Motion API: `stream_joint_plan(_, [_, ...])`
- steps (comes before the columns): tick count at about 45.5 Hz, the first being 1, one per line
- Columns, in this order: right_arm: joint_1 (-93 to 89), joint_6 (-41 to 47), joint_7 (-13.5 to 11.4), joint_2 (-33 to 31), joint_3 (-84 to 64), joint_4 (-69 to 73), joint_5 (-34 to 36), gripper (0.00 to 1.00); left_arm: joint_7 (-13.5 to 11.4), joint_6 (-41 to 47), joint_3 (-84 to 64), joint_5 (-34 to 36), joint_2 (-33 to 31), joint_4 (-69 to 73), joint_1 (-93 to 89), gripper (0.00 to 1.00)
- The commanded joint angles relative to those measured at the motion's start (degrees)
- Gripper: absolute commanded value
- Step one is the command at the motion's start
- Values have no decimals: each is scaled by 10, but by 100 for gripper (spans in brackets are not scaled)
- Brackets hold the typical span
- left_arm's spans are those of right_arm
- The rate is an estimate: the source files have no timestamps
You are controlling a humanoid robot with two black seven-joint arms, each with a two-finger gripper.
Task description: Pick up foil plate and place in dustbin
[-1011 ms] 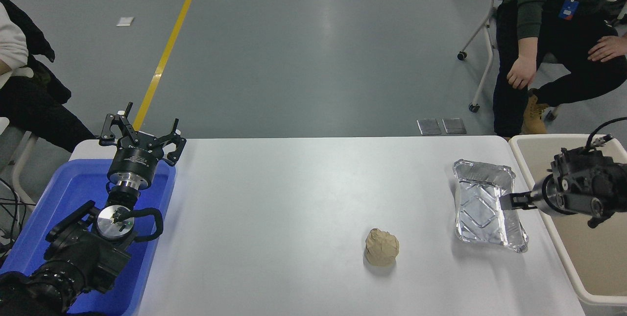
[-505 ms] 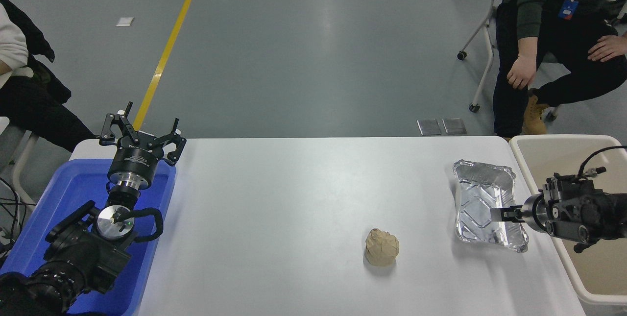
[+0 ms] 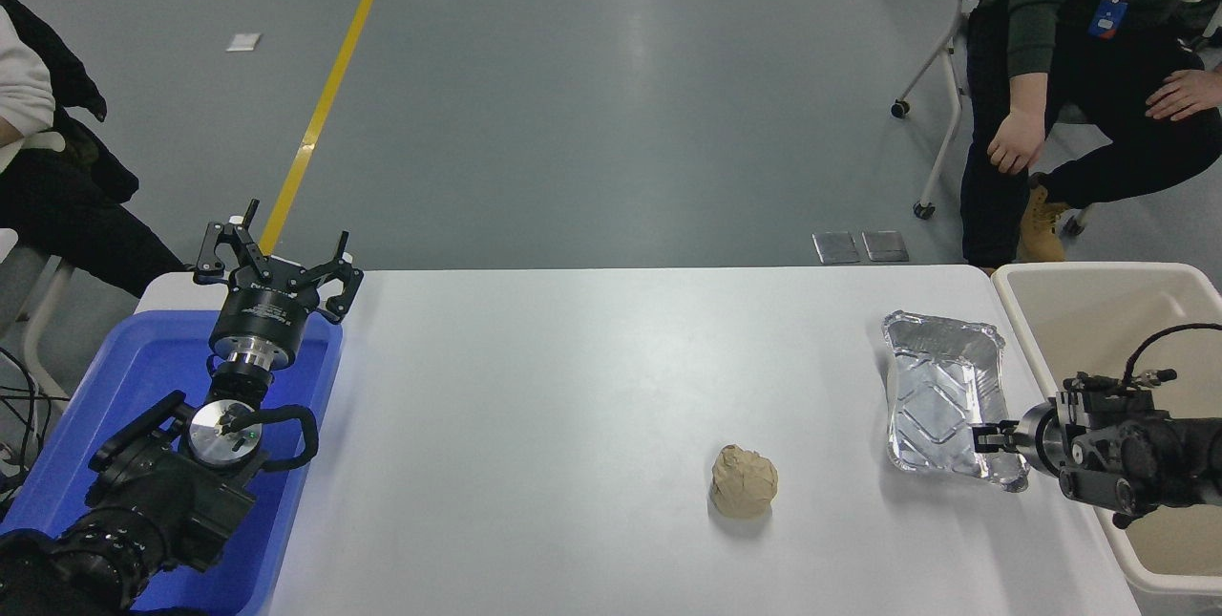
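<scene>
Foil plate (image 3: 940, 396) flat on bench (image 3: 573, 406) beside dustbin (image 3: 1098, 310), right gripper (image 3: 988, 437) at near-right rim, closure unclear from here; thin crinkled rim could crumple or slip on lift.

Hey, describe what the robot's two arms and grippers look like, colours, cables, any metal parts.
Both arms are black. The left gripper has spindly black linkage fingers on a black cylinder with a silver metal ring beneath, a round silver disc at the wrist, and a black looped cable. The right gripper is narrow and black, with a silver collar, a blocky black wrist and a thin arching black cable.
</scene>
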Motion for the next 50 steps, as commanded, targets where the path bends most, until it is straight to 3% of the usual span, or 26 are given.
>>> stream_joint_plan(1, [-3,-3,1,5,7,1,0,34,0,0,0,0,0,0,0,99])
stream_joint_plan(7, [-3,-3,1,6,14,5,0,17,0,0,0,0,0,0,0,99])
stream_joint_plan(11, [-2,-3,2,6,14,7,0,1,0,0,0,0,0,0,0,99])
stream_joint_plan(25, [53,3,17,-1,9,40,2,0,0,0,0,0,0,0,0,99])
stream_joint_plan(32, [163,17,17,-65,2,139,3,0,0,0,0,0,0,0,0,99])
stream_joint_plan(44, [411,116,17,-148,-77,312,4,0,0,0,0,0,-1,0,0,99])
stream_joint_plan(50, [509,179,17,-159,-98,344,6,0,0,0,0,0,0,0,0,99])
